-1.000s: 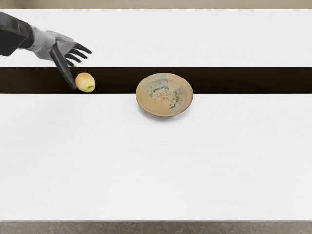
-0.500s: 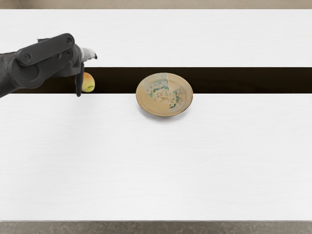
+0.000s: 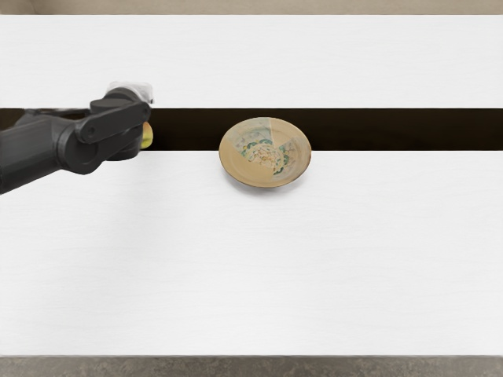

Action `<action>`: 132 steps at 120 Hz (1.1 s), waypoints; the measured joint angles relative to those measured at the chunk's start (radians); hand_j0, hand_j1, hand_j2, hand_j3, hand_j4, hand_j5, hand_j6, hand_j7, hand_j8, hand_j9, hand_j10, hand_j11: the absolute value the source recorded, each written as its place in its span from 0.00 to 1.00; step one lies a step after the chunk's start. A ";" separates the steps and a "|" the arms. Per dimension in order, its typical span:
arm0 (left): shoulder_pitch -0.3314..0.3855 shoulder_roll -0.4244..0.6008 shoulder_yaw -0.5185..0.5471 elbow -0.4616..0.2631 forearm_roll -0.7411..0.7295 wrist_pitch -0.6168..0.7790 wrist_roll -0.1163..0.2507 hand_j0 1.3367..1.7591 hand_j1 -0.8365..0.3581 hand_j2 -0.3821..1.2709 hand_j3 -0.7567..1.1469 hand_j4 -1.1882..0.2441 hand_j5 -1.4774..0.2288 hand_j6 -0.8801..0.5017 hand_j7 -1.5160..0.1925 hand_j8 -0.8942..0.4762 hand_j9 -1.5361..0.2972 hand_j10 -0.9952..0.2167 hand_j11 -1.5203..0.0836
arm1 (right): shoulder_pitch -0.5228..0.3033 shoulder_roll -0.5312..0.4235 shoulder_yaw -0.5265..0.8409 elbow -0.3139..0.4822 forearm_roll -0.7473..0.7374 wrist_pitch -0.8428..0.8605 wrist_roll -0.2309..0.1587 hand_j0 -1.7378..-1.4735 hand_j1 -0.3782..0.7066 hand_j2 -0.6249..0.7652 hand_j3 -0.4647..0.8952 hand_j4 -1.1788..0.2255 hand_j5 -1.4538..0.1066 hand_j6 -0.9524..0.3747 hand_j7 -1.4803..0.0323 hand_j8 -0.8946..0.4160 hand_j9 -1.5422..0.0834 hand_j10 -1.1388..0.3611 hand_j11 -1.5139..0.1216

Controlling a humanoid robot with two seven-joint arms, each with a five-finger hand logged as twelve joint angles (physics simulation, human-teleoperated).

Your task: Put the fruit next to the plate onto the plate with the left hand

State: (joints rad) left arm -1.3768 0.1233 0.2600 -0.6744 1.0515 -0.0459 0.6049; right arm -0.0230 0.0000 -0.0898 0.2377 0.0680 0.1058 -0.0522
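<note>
White tabletop (image 3: pixel 251 259) fills the frame, split in its upper part by a dark horizontal gap (image 3: pixel 393 129). From the left edge a dark grey arm (image 3: pixel 39 153) reaches to the upper left, just left of the tan ceramic plate with a green-and-cream pattern (image 3: pixel 265 151). The left hand (image 3: pixel 126 118) sits over the small yellow-green fruit (image 3: pixel 147 135), hiding all but a sliver; whether it grips the fruit cannot be told.

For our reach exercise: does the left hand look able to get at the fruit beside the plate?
Probably yes: the left hand is right at the fruit, covering most of it, with nothing else around them. A grasp cannot be seen.
</note>
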 joint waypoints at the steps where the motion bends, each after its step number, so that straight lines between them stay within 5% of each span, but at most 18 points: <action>1: 0.002 -0.004 0.001 0.005 0.000 0.001 -0.001 0.76 0.71 0.27 0.40 0.63 0.65 0.43 0.67 0.45 0.64 0.59 0.72 | 0.000 0.000 0.000 0.000 0.000 0.000 0.000 0.30 0.04 0.45 0.34 0.83 0.92 0.71 0.97 0.67 0.94 0.75 0.92; 33: 0.040 -0.060 0.026 0.140 -0.005 0.024 -0.065 0.76 0.67 0.27 0.40 0.60 0.62 0.40 0.64 0.42 0.61 0.55 0.69 | -0.001 0.000 0.000 0.000 0.000 0.000 0.000 0.30 0.04 0.45 0.34 0.83 0.92 0.71 0.97 0.67 0.94 0.75 0.92; 58: 0.052 -0.089 0.054 0.174 -0.006 0.059 -0.125 0.76 0.66 0.27 0.40 0.60 0.61 0.40 0.64 0.41 0.60 0.55 0.68 | -0.001 0.000 -0.001 0.000 0.000 0.000 0.000 0.30 0.04 0.45 0.34 0.83 0.92 0.71 0.97 0.67 0.94 0.75 0.92; 132: 0.099 -0.097 0.101 0.179 -0.006 0.065 -0.139 0.76 0.66 0.27 0.40 0.59 0.61 0.39 0.63 0.41 0.60 0.54 0.68 | -0.001 0.000 -0.001 0.000 0.000 0.000 0.000 0.30 0.04 0.45 0.34 0.83 0.92 0.71 0.97 0.67 0.94 0.75 0.92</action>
State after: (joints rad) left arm -1.2778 0.0260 0.3609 -0.4954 1.0452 0.0187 0.4664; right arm -0.0244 0.0000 -0.0904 0.2378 0.0683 0.1058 -0.0522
